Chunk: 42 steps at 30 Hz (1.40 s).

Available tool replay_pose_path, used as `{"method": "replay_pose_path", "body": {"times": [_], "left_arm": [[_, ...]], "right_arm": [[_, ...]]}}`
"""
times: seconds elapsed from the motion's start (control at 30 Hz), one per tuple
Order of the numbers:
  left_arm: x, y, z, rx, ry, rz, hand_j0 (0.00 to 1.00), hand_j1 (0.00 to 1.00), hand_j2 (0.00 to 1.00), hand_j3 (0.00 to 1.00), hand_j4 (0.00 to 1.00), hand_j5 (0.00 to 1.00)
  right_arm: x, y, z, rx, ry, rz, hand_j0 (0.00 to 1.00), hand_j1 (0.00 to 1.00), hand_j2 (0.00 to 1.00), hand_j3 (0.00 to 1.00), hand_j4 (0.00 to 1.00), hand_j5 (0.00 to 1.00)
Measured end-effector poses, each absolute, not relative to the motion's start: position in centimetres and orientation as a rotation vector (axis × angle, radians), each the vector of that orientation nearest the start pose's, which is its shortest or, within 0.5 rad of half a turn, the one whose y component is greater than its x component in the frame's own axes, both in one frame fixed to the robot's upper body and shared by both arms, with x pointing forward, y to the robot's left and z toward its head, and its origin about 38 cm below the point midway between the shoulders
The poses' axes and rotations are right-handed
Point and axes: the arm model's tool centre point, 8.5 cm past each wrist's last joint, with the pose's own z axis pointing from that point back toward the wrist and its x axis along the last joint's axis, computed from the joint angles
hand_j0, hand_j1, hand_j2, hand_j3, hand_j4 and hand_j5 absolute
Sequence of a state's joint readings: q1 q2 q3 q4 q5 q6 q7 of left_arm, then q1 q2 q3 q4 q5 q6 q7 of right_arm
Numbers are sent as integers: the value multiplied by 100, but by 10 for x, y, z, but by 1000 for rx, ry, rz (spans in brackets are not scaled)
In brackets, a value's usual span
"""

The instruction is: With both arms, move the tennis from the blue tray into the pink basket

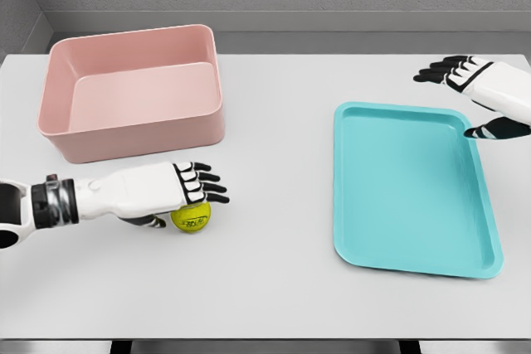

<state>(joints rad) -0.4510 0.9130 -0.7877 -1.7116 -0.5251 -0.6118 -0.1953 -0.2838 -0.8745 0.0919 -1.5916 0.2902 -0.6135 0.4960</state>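
A yellow-green tennis ball (192,217) lies on the white table, in front of the pink basket (133,134) and well left of the blue tray (415,196). My left hand (189,198) reaches in from the left and sits right over the ball, fingers stretched across its top and the thumb low on its left side. The fingers do not wrap around it. My right hand (466,99) hovers open at the tray's far right corner, fingers spread and holding nothing. Nothing lies on the tray, and the basket's inside shows nothing in it.
The table's front edge (265,339) runs along the bottom of the view. A grey wall stands behind the table. Bare white tabletop (278,172) separates basket and tray.
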Motion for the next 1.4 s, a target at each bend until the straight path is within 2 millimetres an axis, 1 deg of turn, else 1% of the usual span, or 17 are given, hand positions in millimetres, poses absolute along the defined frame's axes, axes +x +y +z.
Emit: {"method": "replay_pose_path", "body": {"times": [0.2, 0.23, 0.33, 0.5, 0.67, 0.77, 0.8, 0.97, 1.03, 1.07, 1.1, 1.17, 1.23, 1.4], "left_arm": [[345, 249, 152, -262, 2083, 2845, 100, 100, 100, 100, 100, 100], [346, 248, 152, -261, 2084, 2845, 100, 100, 100, 100, 100, 100], [346, 247, 150, -259, 2080, 2847, 100, 100, 100, 100, 100, 100], [345, 246, 145, -250, 2065, 2859, 100, 100, 100, 100, 100, 100], [345, 246, 144, -250, 2061, 2863, 100, 100, 100, 100, 100, 100], [347, 247, 146, -258, 2039, 2871, 88, 88, 88, 88, 88, 88], [347, 247, 147, -263, 2033, 2872, 81, 81, 81, 81, 81, 81], [347, 247, 145, -262, 1998, 2894, 81, 81, 81, 81, 81, 81], [346, 247, 144, -258, 1990, 2900, 81, 81, 81, 81, 81, 81], [346, 247, 143, -258, 1987, 2902, 78, 78, 78, 78, 78, 78], [347, 247, 144, -259, 1985, 2902, 70, 70, 70, 70, 70, 70], [346, 247, 143, -254, 1971, 2914, 60, 60, 60, 60, 60, 60], [346, 248, 143, -247, 1963, 2925, 57, 57, 57, 57, 57, 57], [349, 248, 145, -254, 1949, 2928, 57, 57, 57, 57, 57, 57]], "right_arm": [[387, -380, 261, -571, -1613, 1777, 100, 100, 100, 100, 100, 100], [385, -380, 255, -556, -1602, 1776, 100, 100, 100, 100, 100, 100], [383, -379, 250, -542, -1599, 1775, 100, 100, 100, 100, 100, 100], [383, -374, 248, -531, -1621, 1763, 100, 100, 100, 100, 100, 100], [383, -372, 251, -499, -1661, 1728, 100, 100, 100, 100, 100, 100], [383, -372, 251, -492, -1669, 1720, 100, 100, 100, 100, 100, 100], [383, -372, 252, -492, -1672, 1718, 100, 100, 100, 100, 100, 100], [384, -372, 255, -497, -1682, 1714, 100, 100, 100, 100, 100, 100], [383, -375, 257, -507, -1682, 1706, 100, 100, 100, 100, 100, 100], [383, -376, 259, -514, -1685, 1702, 100, 100, 100, 100, 100, 100], [384, -378, 260, -520, -1685, 1698, 100, 100, 100, 100, 100, 100], [384, -381, 261, -529, -1683, 1692, 100, 100, 100, 100, 100, 100], [385, -382, 263, -536, -1685, 1688, 100, 100, 100, 100, 100, 100], [384, -382, 262, -536, -1682, 1688, 100, 100, 100, 100, 100, 100]]}}
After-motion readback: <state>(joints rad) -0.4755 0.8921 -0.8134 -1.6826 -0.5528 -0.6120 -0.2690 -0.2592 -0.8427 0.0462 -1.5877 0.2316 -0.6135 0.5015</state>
